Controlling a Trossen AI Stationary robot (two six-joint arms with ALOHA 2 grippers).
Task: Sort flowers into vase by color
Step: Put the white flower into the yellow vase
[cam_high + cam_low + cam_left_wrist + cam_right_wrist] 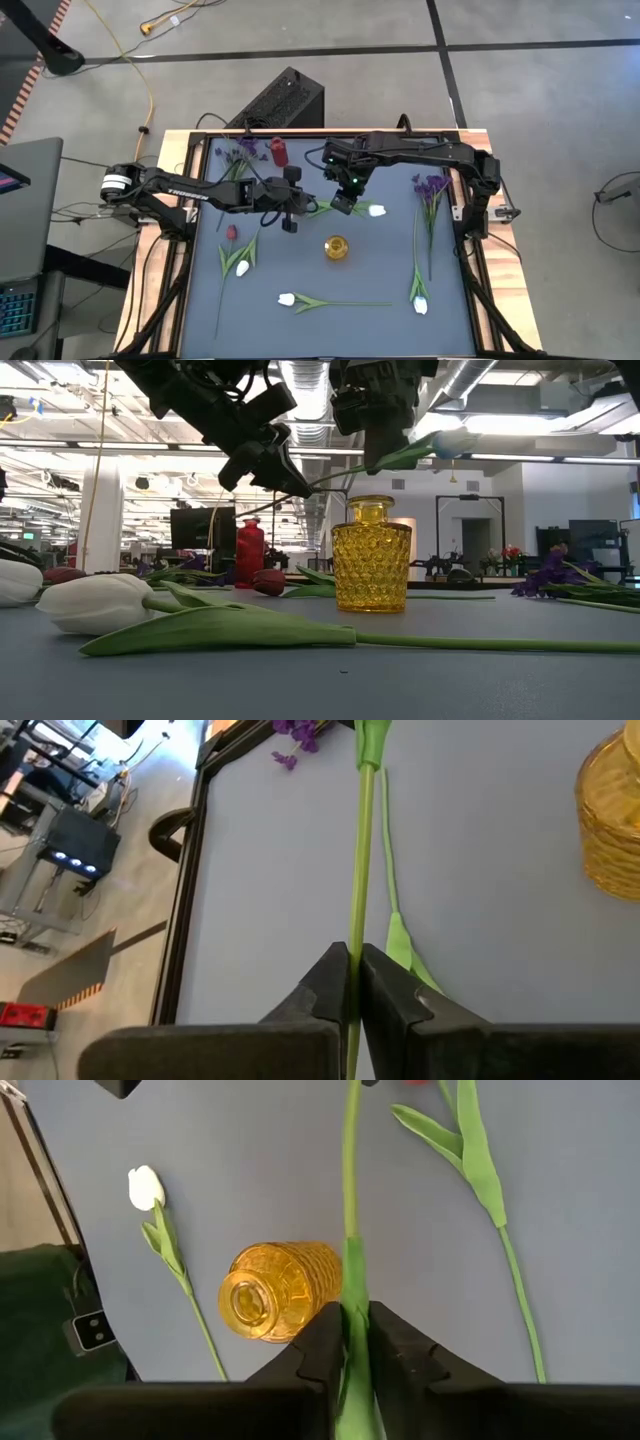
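A white tulip (455,440) on a green stem is held in the air between both grippers, nearly level, above the yellow glass vase (371,555). My left gripper (290,218) is shut on its stem toward the lower end. My right gripper (344,204) is opening around the stem nearer the head (377,210). The yellow vase (337,247) stands upright on the mat just nearward of them. A red vase (279,151) stands near the far edge. My left gripper (353,958) pinches the tulip's thin green stem (357,920) between its two fingers, across the stem, coming from above. The stem runs on lifted clear toward the other gripper. My right gripper (350,1312) is opening around the same stem where a leaf (352,1270) sheathes it, near the head, from above and across it. The flower sits lifted clear and almost level, its head (455,440) slightly raised.
Lying flat on the dark mat are white tulips (242,268) (287,298) (420,305), a dark red tulip (231,232) and purple sprigs (240,152) (432,185). A raised frame (200,135) borders the mat. Bare mat lies to the right of the yellow vase.
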